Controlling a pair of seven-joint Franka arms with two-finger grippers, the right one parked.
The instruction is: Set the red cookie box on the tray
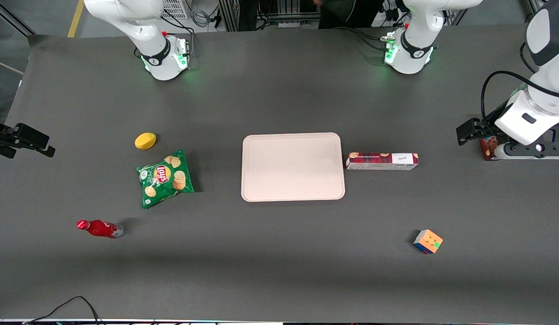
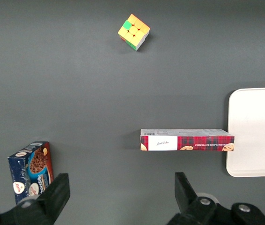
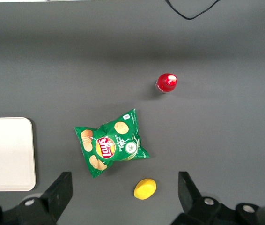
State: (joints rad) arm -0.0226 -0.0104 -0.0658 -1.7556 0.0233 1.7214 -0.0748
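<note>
The red cookie box (image 1: 381, 161) lies on the dark surface (image 1: 279, 253), one short end touching or just beside the tray (image 1: 293, 166) edge. The hand (image 2: 121, 197) hovers with fingers spread wide and empty at the working arm's end, beside a blue-and-brown cookie box (image 2: 30, 169), with bare surface between it and the red box

You can read "CHOCOLATE CHIP" on the red cookie box (image 2: 187, 140) beside the tray (image 2: 256, 131), and "Lay's" on the green chip bag (image 3: 109, 148).
</note>
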